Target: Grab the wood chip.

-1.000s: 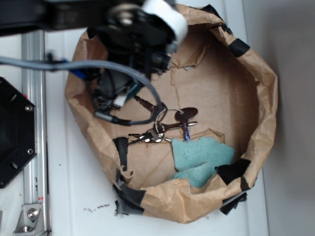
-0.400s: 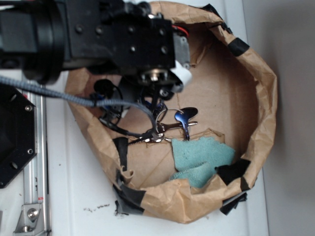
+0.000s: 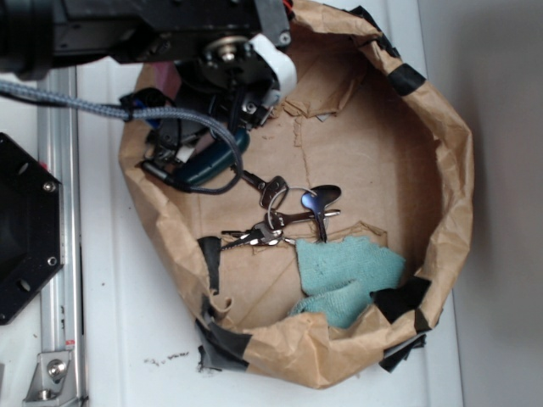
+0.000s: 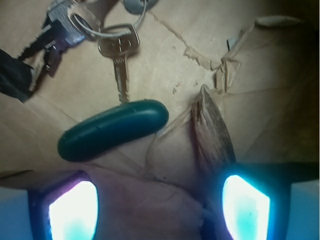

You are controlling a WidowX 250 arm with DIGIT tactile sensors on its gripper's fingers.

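On the white table (image 3: 127, 339) sits a big brown paper bag (image 3: 458, 195) w/ rolled-down rim, patched w/ black tape (image 3: 411, 80); everything else lies on its floor. Robot arm (image 3: 110, 25) reaches in from upper left, gray cable (image 3: 76, 102) looping off it, gripper (image 3: 208, 148) low over the bag's upper-left corner. Teal cloth (image 3: 348, 271) is crumpled at the lower right of the bag floor. Bunch of keys (image 3: 284, 212) on rings lies mid-bag, just above the cloth. Dark green capsule-shaped handle (image 4: 114, 129) lies tilted beside one brass key (image 4: 119, 55), the key's tip touching or nearly touching it; in exterior view the handle shows just under the gripper.

Wood chip (image 4: 212, 132): dark brown pointed sliver w/ streaky grain, standing on edge or tilted up vs. a torn paper flap (image 4: 222, 75), right of the green handle, apart from it. Its lower end sits next to the right fingertip (image 4: 245, 205); left fingertip (image 4: 72, 210) is well off to the other side. Jaws spread wide, nothing betw. them gripped; chip is near the right pad, contact can't be told.
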